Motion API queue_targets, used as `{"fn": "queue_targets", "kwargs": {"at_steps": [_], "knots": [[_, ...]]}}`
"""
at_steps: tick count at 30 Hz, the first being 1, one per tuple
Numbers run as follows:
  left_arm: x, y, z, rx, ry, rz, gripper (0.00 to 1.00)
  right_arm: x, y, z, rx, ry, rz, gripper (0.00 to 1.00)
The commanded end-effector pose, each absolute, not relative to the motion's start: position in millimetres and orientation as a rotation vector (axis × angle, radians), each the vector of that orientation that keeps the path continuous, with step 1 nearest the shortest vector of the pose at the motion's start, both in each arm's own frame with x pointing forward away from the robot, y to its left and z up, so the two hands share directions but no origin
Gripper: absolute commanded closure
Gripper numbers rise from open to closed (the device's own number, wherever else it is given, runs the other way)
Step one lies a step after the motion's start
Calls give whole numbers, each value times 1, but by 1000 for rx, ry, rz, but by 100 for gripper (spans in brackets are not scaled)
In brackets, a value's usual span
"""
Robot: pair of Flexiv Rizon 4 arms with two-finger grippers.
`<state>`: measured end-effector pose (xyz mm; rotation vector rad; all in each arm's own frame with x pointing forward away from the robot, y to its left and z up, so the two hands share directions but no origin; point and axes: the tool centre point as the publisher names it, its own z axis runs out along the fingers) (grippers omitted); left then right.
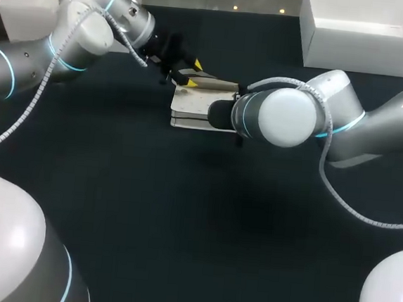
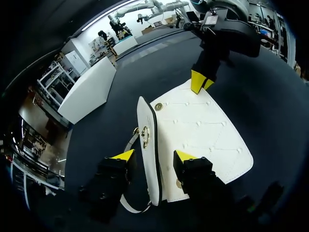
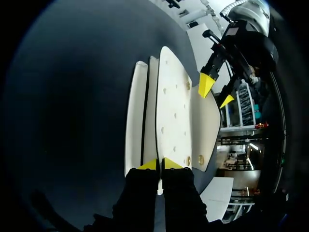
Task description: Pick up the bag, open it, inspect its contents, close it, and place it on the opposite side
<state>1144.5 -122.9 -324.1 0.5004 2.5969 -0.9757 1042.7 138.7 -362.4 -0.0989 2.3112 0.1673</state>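
White and quilted with small gold studs, the bag (image 1: 194, 108) sits toward the far edge of the dark tabletop (image 1: 182, 213), about midway between its left and right edges. I cannot tell whether it rests flat on the tabletop or is raised a little off it.

The right gripper (image 3: 160, 164) has its fingers drawn narrow, pinching a thin white panel at one end of the bag from both sides. In the head view the right arm (image 1: 282, 116) hides that grip.

The left gripper (image 1: 192, 74) is at the bag's other end. Its fingers stand wide, one on each side of the narrow upper edge that carries the gold clasp (image 2: 146, 136). One finger is just beside the bag's side panel. The other lies over the quilted face, and I cannot say whether it touches. A pale strap (image 2: 130, 208) trails from that end, beneath the left gripper.

As I judge it, the task is past its start. One end is secured and the second hold is not yet made, but the flap is already open.

The next move probably calls for the left fingers to close on the edge by the clasp without catching the strap. The right grip would need to hold firm against that. After that, the flap would have to be kept away from the body so the inside can be seen. A slip at either end could let the bag twist.
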Motion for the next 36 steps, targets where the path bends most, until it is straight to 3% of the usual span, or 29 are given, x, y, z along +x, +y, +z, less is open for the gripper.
{"fn": "queue_targets", "kwargs": {"at_steps": [1,21,29,36], "knots": [[1151,-132,-334,444,2584,-977,51,1042,138,-364,-98,2304,171,100],[1177,-137,-343,311,2671,-979,64,1042,138,-364,-98,2304,171,100],[1184,-137,-345,281,2714,-991,65,1042,138,-364,-98,2304,171,100],[1189,-138,-347,241,2759,-964,93,1042,138,-364,-98,2304,171,100]]}}
